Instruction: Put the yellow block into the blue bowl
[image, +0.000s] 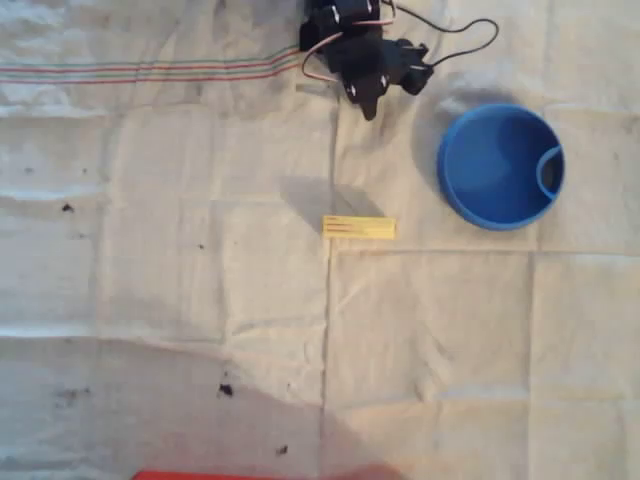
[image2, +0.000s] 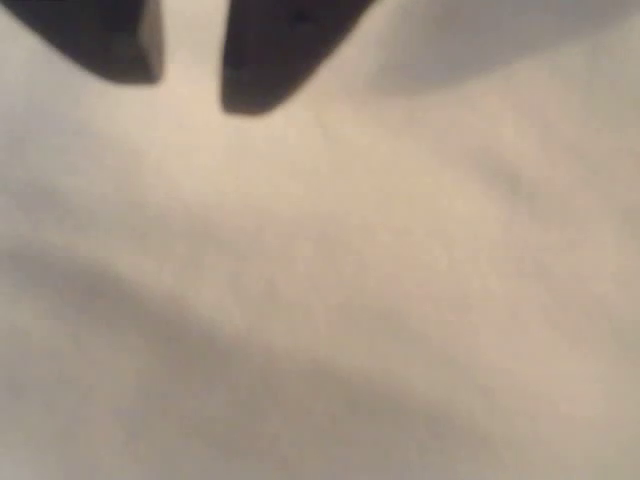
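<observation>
Overhead view: the yellow block (image: 359, 228) lies flat near the middle of the surface (image: 160, 300), with its long side going left to right. Nothing touches it. It looks easy to reach from above, so I think it waits there to be picked up. The blue bowl (image: 500, 166) sits to the right and a bit higher in the picture, well apart from the block. It stands the right way up with its open side facing the camera, ready for something to drop in, and it has nothing in it. The black hand (image: 368, 108) hangs at the top, near the arm's base, above the block and to the left of the bowl. It holds nothing. A white cloth with fold lines covers the surface, with thin colored stripes at the top left and a few small dark spots. Something red peeks in at the bottom edge. Wrist view: the picture is blurry. Two dark fingers (image2: 270, 60) show at the top with a small gap between them, so the hand is a little open. Pale cloth is below them.
</observation>
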